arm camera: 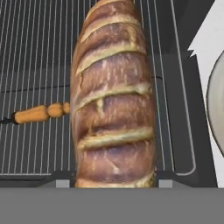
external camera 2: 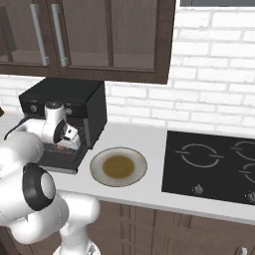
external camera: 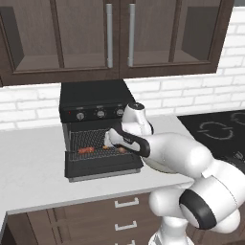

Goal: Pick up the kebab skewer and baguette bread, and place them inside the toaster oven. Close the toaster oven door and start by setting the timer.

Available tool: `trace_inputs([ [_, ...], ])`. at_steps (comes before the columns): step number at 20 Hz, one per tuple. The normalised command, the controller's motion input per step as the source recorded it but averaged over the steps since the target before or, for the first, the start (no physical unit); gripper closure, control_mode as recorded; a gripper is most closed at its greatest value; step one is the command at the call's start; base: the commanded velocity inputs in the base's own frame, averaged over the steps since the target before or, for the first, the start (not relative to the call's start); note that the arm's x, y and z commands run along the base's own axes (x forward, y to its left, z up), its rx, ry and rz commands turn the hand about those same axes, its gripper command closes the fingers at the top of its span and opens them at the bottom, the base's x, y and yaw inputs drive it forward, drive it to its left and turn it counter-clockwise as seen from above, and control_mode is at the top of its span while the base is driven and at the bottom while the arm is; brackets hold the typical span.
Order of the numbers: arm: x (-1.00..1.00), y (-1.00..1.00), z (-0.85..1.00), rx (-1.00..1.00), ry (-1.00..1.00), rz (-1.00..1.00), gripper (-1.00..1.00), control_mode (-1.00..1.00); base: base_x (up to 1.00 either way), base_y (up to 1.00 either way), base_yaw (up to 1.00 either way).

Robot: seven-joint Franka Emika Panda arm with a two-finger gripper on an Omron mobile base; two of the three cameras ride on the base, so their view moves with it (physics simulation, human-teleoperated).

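My pincer point(external camera: 115, 142) reaches into the open mouth of the toaster oven point(external camera: 93, 101), a black box with three round knobs that sits on the pale worktop point(external camera: 33, 162) against a white brick wall. The toaster oven door point(external camera: 103, 167) is dropped down flat toward me. In the hand view the baguette bread point(arm camera: 113, 100), golden-brown with pale slashes, runs lengthwise between my two finger tips, which sit against its sides at the near end, so the pincer is clamped on the loaf. The loaf lies over the wire rack point(arm camera: 35, 65) inside the oven. The kebab skewer point(arm camera: 39, 113) rests on the same rack, its orange chunks ending just beside the bread's flank; whether they touch I cannot tell. On the worktop near the oven sits a round plate point(external camera 2: 118, 166), and further along a black cooktop point(external camera 2: 209, 167).
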Motion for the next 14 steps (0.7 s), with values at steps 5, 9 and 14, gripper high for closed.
trace_inputs([
  [5,-0.21,0.0,0.41,0.0,-0.11,0.0,-1.0,-1.0,0.0,0.0,0.0],
  [9,-0.32,0.0,0.16,-0.01,-0.02,0.0,-1.0,-1.0,0.0,0.0,0.0],
  [14,-0.81,0.18,0.2,0.0,-0.01,0.0,-1.0,-1.0,0.0,0.0,0.0],
])
